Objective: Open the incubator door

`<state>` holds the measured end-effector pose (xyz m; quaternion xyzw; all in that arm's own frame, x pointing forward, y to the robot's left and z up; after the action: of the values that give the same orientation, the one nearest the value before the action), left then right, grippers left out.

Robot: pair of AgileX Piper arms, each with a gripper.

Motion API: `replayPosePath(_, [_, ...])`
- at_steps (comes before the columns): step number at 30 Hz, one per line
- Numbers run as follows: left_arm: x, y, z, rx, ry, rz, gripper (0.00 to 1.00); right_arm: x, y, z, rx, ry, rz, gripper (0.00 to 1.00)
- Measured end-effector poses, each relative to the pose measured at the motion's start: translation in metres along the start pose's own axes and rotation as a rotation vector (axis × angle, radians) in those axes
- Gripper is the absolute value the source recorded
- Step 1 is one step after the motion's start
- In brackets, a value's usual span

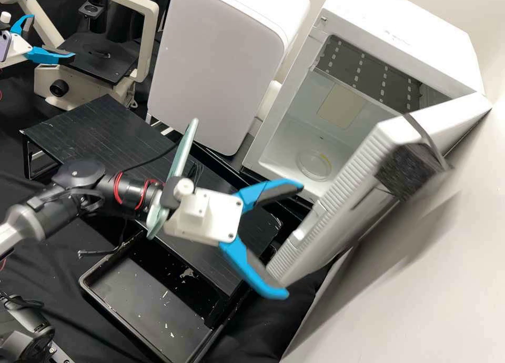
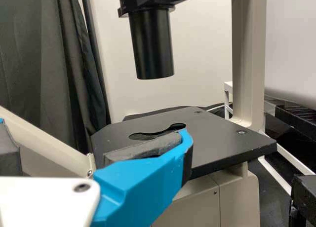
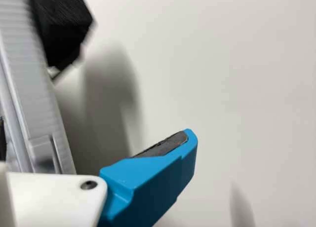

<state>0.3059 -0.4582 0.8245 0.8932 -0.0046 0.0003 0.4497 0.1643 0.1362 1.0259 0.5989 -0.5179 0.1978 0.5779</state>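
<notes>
Standing open: ribbed white door (image 1: 344, 190); round clear dish (image 1: 315, 166) inside incubator (image 1: 400, 29).

From above the bench, your high view looked forward and down, sharing the microscope (image 1: 100, 60) with your close left wrist view, the door (image 1: 362, 165) with your right, which faced the wall (image 3: 237, 64).

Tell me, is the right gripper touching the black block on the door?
Apart. The high view shows the right gripper on one side and the black block farther over, with the door's ridged edge between them.
</notes>
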Motion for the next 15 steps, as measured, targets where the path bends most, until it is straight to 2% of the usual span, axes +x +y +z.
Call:
replayPosePath(2, [0.0,0.0,0.0,0.0,0.0,0.0,1.0,-0.006,-0.008,-0.001,-0.036,0.081,-0.032,1.0])
replayPosePath(5, [0.0,0.0,0.0,0.0,0.0,0.0,1.0,-0.019,-0.016,0.009,-0.069,0.163,-0.071,1.0])
replayPosePath(10, [0.0,0.0,0.0,0.0,0.0,0.0,1.0,-0.028,-0.02,0.01,-0.071,0.212,-0.103,1.0])
replayPosePath(13, [0.0,0.0,0.0,0.0,0.0,0.0,1.0,-0.034,-0.02,0.004,-0.082,0.295,-0.101,1.0])
replayPosePath(15, [0.0,0.0,0.0,0.0,0.0,0.0,1.0,-0.042,-0.018,0.001,-0.076,0.387,-0.102,1.0])
